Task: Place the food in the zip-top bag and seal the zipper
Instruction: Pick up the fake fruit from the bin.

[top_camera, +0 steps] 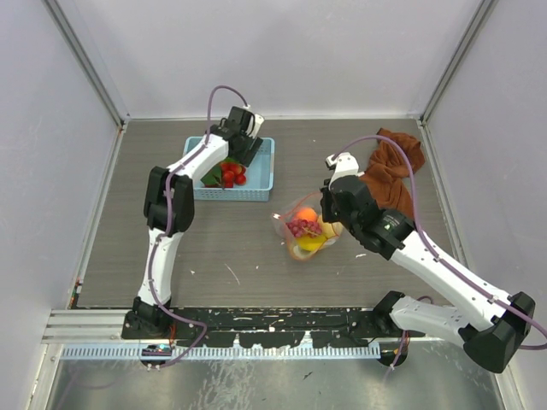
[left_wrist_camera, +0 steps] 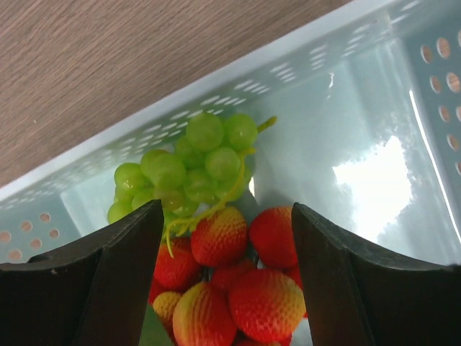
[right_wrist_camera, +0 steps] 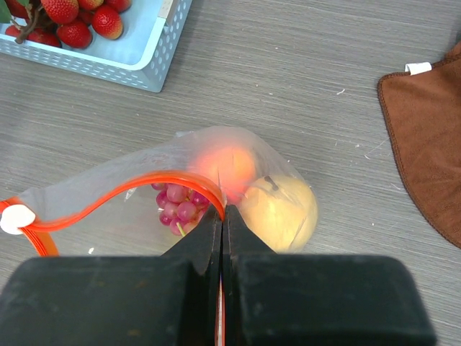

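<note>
Nearby, our right fingers (right_wrist_camera: 205,249) pinch shut on the zipper (right_wrist_camera: 166,174) of the zip-top bag (right_wrist_camera: 86,184), which lies on the tabletop (right_wrist_camera: 302,86) with an orange-red peach (right_wrist_camera: 229,167), a yellow peach (right_wrist_camera: 281,210) and purple grapes (right_wrist_camera: 176,209) inside; farther back, our left fingers (left_wrist_camera: 130,274) stand wide apart, gripping nothing, over strawberries (left_wrist_camera: 220,234) and green grapes (left_wrist_camera: 194,162) in the blue basket (left_wrist_camera: 216,94)

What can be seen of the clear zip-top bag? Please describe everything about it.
The zip-top bag is thin clear plastic and lies on the grey wooden table. Its red-orange zipper arches open, with a small white piece at one end. The shut right pincer pinches the zipper. Through the film show an orange-red peach and purple grapes; a yellow-orange peach bulges beside them.
</note>
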`<move>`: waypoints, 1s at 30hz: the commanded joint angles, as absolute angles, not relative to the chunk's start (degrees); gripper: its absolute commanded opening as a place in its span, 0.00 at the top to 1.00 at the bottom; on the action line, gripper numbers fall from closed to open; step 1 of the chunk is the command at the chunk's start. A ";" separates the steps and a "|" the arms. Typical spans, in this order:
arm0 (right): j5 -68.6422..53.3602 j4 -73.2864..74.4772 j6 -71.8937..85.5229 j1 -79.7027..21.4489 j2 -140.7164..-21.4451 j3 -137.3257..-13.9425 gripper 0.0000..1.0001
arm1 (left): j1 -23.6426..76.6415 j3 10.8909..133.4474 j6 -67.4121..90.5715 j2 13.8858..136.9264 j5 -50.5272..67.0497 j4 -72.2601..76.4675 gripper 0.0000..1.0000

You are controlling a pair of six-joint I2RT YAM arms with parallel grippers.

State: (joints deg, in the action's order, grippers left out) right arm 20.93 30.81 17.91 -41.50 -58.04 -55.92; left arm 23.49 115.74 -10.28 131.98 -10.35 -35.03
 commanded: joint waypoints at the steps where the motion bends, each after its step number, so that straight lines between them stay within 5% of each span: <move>1: 20.66 26.87 17.34 -41.36 -58.55 -56.54 1.00 | 23.12 120.34 -13.10 134.53 -11.67 -32.01 0.28; 11: 20.06 26.32 17.18 -41.40 -59.84 -56.43 1.00 | 23.03 121.75 -14.08 139.16 -9.81 -32.26 0.37; 21: 20.14 26.37 17.48 -41.40 -58.70 -56.24 1.00 | 23.15 117.99 -13.25 134.22 -6.20 -31.10 0.83; 30: 19.76 26.43 17.75 -41.35 -57.54 -55.91 1.00 | 23.28 112.46 -11.00 124.93 -3.87 -29.47 1.00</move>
State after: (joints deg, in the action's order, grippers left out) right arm 19.66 29.45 17.74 -41.50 -59.55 -55.57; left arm 23.24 113.75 -12.60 133.21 -6.31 -32.32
